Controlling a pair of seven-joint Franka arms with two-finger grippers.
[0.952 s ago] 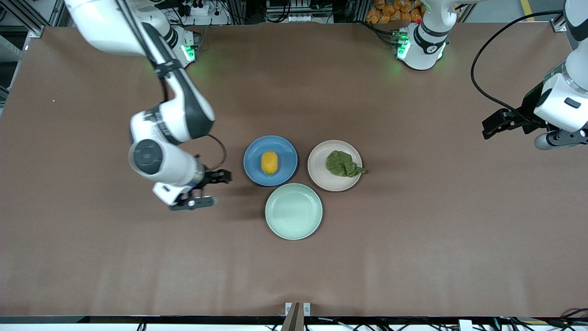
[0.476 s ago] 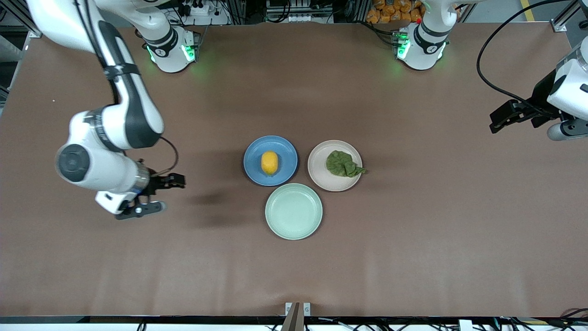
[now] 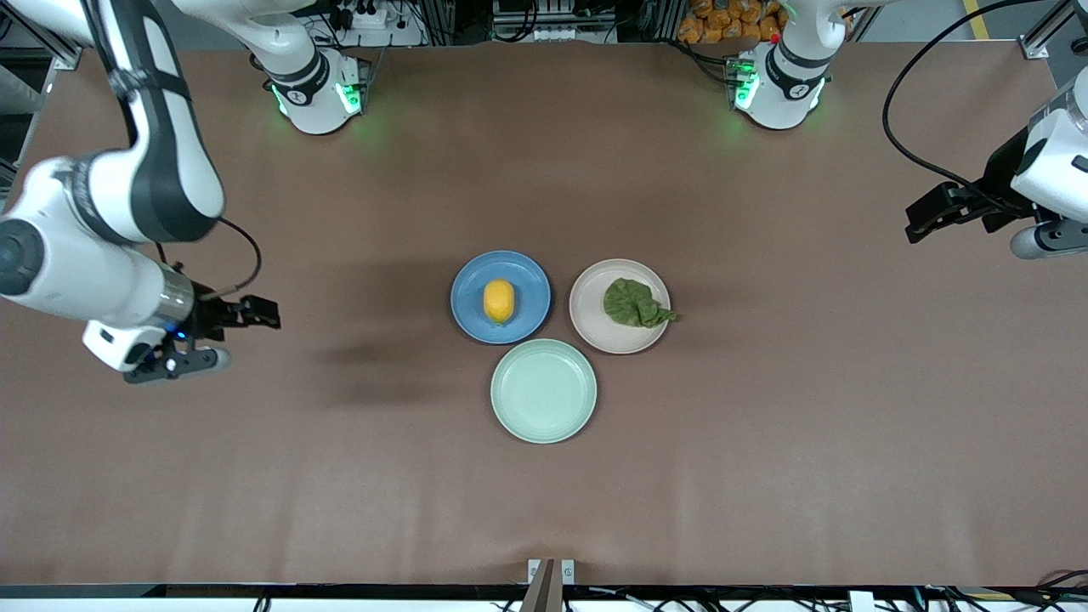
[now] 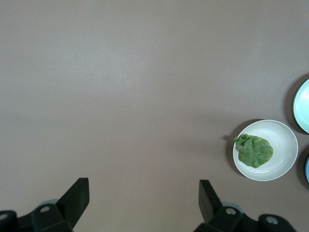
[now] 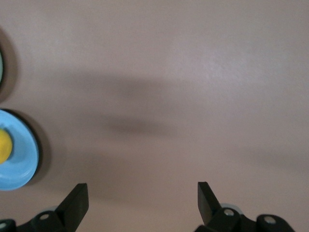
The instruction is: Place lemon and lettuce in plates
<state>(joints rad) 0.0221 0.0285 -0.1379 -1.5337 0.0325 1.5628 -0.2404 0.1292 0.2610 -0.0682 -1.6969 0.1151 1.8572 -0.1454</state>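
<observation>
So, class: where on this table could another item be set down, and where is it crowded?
Bare table stretches between the mint-green plate and the front camera's edge, and toward each arm's end. The middle is crowded: blue plate with lemon, beige plate with lettuce. Right gripper and left gripper hang open over the ends.

Counter [image 3: 765, 442]: brown matte sheet, covers the whole work surface.
Blue plate [image 3: 523, 319]: on counter, mid-area, toward the right arm's end of the group.
Beige plate [image 3: 595, 327]: just beside blue plate, toward the left arm's end.
Mint plate [image 3: 543, 391]: nearer the front camera than both, close to each.
Arm bases: two, along the counter's edge farthest from the front camera.
</observation>
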